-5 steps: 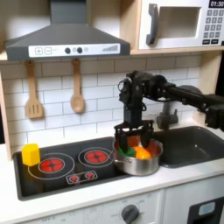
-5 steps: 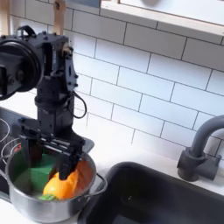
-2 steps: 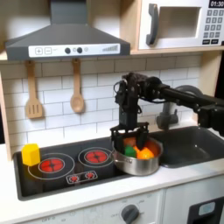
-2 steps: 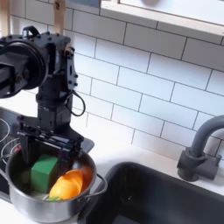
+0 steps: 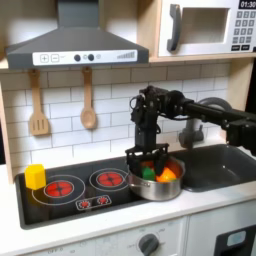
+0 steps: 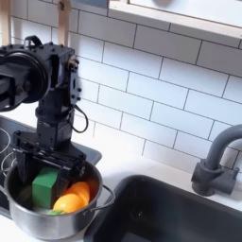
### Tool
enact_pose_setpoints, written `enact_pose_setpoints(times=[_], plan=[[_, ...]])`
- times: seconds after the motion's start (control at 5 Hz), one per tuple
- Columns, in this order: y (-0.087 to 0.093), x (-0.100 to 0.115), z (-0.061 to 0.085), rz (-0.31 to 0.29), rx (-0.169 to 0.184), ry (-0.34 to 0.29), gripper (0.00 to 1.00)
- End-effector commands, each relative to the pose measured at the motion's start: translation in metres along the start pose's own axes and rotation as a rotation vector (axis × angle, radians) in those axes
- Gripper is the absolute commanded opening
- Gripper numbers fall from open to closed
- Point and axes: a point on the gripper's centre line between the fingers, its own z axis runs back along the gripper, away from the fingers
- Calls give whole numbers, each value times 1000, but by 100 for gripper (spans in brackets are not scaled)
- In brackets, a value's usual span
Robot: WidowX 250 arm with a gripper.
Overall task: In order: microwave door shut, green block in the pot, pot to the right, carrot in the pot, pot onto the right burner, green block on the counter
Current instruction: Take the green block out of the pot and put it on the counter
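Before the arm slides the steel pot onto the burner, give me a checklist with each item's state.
1. White-framed microwave door shut: ok.
2. Small bright green block inside the round shiny steel pot: ok.
3. Stubby orange carrot inside the pot: ok.
4. Gripper down inside the pot's rim: ok; whether it touches the wall, cannot tell.
5. Pot sits fully on the right burner: not ok, it lies at the cooktop's right edge in the first exterior view.
6. Yellow block away from the pot's path: ok.

White tiled wall [image 5: 60,85] (grey grout)
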Motion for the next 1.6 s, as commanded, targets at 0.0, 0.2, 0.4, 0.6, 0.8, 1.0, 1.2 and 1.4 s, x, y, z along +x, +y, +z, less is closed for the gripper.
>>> enact_pose_setpoints(times=[0.0, 0.2, 0.4, 0.6, 0.8, 1.0, 1.2, 1.4], plan=[[15, 6, -3, 49, 37, 2, 0], [28, 11, -3, 64, 48, -1, 0], [43, 17, -1, 88, 57, -15, 0], [51, 18, -1, 100, 60, -16, 0], [58, 20, -1, 109, 68, -18, 0], [70, 24, -1, 138, 75, -21, 0], [77, 26, 2, 151, 79, -29, 0], [74, 28, 11, 138, 72, -52, 0]])
